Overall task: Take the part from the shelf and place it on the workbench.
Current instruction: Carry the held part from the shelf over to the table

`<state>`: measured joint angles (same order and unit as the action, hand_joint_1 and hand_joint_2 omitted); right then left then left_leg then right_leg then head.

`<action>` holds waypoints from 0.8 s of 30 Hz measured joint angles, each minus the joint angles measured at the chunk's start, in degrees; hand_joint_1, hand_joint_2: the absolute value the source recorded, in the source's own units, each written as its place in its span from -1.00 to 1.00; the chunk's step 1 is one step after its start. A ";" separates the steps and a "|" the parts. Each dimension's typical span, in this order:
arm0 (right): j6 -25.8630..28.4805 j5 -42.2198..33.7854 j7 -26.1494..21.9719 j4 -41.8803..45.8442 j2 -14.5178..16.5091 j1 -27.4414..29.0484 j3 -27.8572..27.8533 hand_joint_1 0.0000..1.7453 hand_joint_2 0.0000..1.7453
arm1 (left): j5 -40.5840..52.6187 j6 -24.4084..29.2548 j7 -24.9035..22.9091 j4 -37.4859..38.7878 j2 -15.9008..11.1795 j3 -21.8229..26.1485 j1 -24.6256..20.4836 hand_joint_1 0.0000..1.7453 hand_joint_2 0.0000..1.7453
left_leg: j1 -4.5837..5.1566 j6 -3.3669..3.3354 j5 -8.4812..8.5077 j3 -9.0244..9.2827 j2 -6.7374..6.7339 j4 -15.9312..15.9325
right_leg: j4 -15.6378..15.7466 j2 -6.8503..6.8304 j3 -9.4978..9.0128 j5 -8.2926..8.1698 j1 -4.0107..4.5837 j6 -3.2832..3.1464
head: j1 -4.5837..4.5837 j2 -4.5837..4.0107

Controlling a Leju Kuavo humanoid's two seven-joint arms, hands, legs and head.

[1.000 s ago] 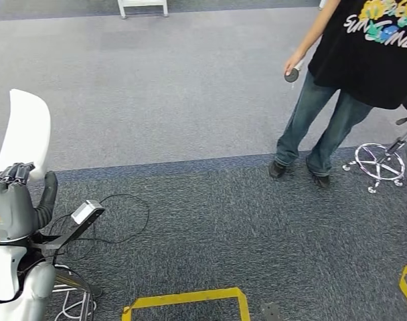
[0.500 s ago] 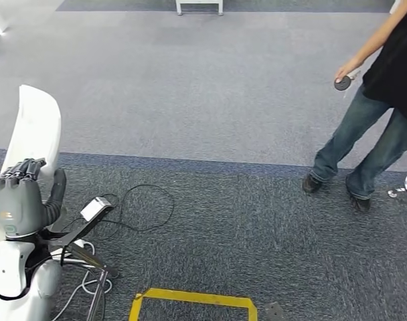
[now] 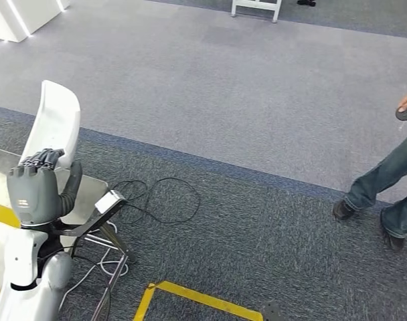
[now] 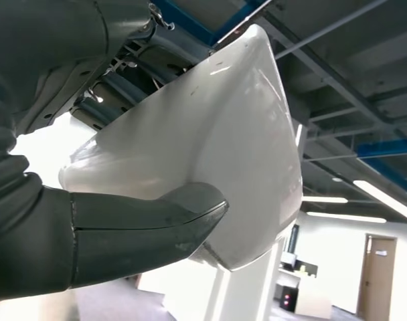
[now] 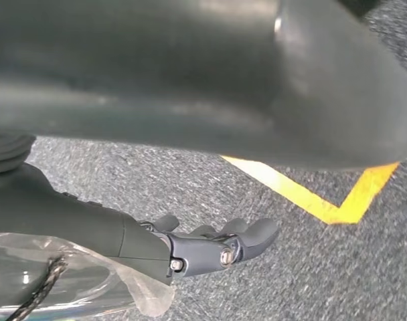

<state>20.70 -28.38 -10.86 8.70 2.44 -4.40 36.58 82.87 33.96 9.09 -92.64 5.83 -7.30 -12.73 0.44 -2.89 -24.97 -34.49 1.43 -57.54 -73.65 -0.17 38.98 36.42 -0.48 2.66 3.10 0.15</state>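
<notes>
The part is a white curved plastic shell (image 3: 56,119), held upright at the left of the head view. My left hand (image 3: 36,192) grips its lower end from below. In the left wrist view the same white shell (image 4: 227,140) is close up, and the thick grey thumb (image 4: 140,227) presses across its face. My right hand (image 5: 211,244) hangs low over dark carpet with its fingers stretched out and nothing in them. A pale flat surface with a yellow stripe (image 3: 0,190) lies at the left edge, under and behind my left hand.
A person stands at the right edge, legs in jeans (image 3: 388,180) and a hand with a small dark disc (image 3: 405,114). A black cable (image 3: 160,197) loops on the carpet. Yellow floor tape (image 3: 191,297) runs along the near floor. White furniture legs (image 3: 256,7) stand far back.
The camera has turned left, so the whole scene has slid right: the person is now at the right edge and the pale surface has come in at the left. My left hand keeps its hold on the shell.
</notes>
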 joint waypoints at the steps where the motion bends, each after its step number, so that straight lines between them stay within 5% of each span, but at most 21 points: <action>1: 0.00 0.10 0.04 -0.02 -0.01 0.09 0.01 -1.00 -1.00 | 0.14 -0.35 -0.01 0.01 0.20 -0.21 0.02 1.00 1.00 | -0.01 0.00 -0.02 0.04 0.84 -0.03 | -0.79 0.10 0.92 -0.64 -0.04 0.04 | 0.00 0.00; 3: -0.01 0.22 -0.04 -0.03 -0.07 0.19 0.03 -1.00 -1.00 | 0.41 -0.88 -0.07 0.01 0.60 -0.45 0.01 1.00 1.00 | -0.11 0.17 -0.13 0.17 2.49 -0.22 | 4.91 1.01 -0.88 -5.08 -0.25 0.05 | -0.02 0.00; 4: -0.02 0.31 -0.12 -0.04 -0.10 0.19 0.04 -1.00 -1.00 | 0.57 -1.20 -0.12 0.01 0.81 -0.58 -0.04 1.00 1.00 | -0.14 0.36 -0.25 0.15 3.23 -0.41 | 9.10 2.54 -2.63 -7.11 -0.47 0.08 | -0.01 0.00; 7: -0.28 0.53 -0.30 -0.10 -0.17 0.11 0.10 -1.00 -1.00 | 1.18 -2.13 -0.45 0.01 1.42 -1.21 -0.24 1.00 1.00 | -0.29 1.31 -0.33 -0.48 5.22 -0.94 | 15.43 5.64 -5.77 -8.68 -0.83 -0.15 | -0.07 0.00; 9: -0.53 0.60 -0.22 -0.12 -0.17 0.03 0.17 -1.00 -1.00 | 1.51 -2.52 -0.70 0.00 1.63 -1.45 -0.23 1.00 1.00 | -0.47 2.01 -0.11 -0.79 6.07 -0.85 | 15.79 4.37 -6.16 -8.81 -0.76 -0.73 | -0.06 0.00; 11: -0.66 0.64 -0.05 -0.14 -0.21 -0.01 0.30 -1.00 -1.00 | 1.77 -2.79 -0.93 -0.05 1.71 -1.47 -0.26 1.00 1.00 | -0.33 2.61 -1.30 -1.61 3.61 -2.59 | 16.24 2.83 -6.53 -8.99 -0.77 -1.48 | -0.31 0.00; 13: -0.67 0.75 0.10 -0.19 -0.25 0.09 0.46 -1.00 -1.00 | 2.06 -3.04 -1.10 -0.11 1.84 -1.49 -0.30 1.00 1.00 | -0.27 3.12 -4.73 -4.50 0.14 -8.93 | 16.45 1.12 -6.83 -8.87 -0.63 -2.09 | -0.60 0.00; 15: -0.65 0.81 0.30 -0.31 -0.26 0.23 0.60 -1.00 -1.00 | 2.30 -3.48 -1.21 -0.14 1.94 -1.50 -0.17 1.00 1.00 | -0.47 3.48 -7.64 -8.06 -0.73 -16.38 | 16.44 -0.70 -6.99 -8.61 -0.49 -2.35 | -0.64 0.00; 16: -0.63 0.82 0.36 -0.37 -0.26 0.25 0.68 -1.00 -1.00 | 2.39 -3.74 -1.28 -0.15 1.95 -1.50 -0.07 1.00 1.00 | -0.54 3.56 -7.72 -8.79 -0.82 -17.91 | 16.44 -1.58 -7.08 -8.49 -0.45 -2.37 | -0.66 0.00; 18: -0.63 0.89 0.42 -0.43 -0.27 0.16 0.87 -1.00 -1.00 | 2.60 -4.12 -1.46 -0.28 1.96 -1.49 0.05 1.00 1.00 | -0.56 3.40 -4.67 -6.68 -1.41 -13.81 | 16.43 -3.16 -7.46 -8.17 -0.35 -2.30 | -0.67 0.00; 20: -0.64 0.96 0.42 -0.43 -0.28 0.03 1.03 -1.00 -1.00 | 2.78 -4.28 -1.58 -0.66 2.03 -1.50 -0.03 1.00 1.00 | -0.08 2.71 -1.21 -2.30 -3.95 -5.43 | 16.39 -4.48 -7.96 -7.75 -0.09 -2.01 | -0.68 0.00; 22: -0.65 0.97 0.42 -0.44 -0.29 -0.07 1.23 -1.00 -1.00 | 2.90 -4.58 -1.63 -1.01 2.19 -1.51 -0.23 1.00 1.00 | 0.54 1.92 -0.48 -0.23 -5.91 -1.15 | 16.35 -5.77 -8.23 -7.36 0.23 -1.52 | -0.64 0.00; 24: -0.66 0.98 0.38 -0.44 -0.30 -0.24 1.44 -1.00 -1.00 | 3.14 -5.05 -1.73 -1.31 2.28 -1.51 -0.27 1.00 1.00 | 0.69 1.33 -0.67 -0.24 -5.00 -0.61 | 16.48 -7.20 -8.52 -7.05 0.36 -0.99 | -0.64 0.00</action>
<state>20.04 -27.40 -10.49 8.27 2.14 -4.64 38.02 86.01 28.91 7.37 -93.95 8.10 -8.80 -13.00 1.12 -1.56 -25.65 -34.73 -3.57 -58.15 -57.17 -7.37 30.46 29.37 -0.12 1.68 2.46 0.15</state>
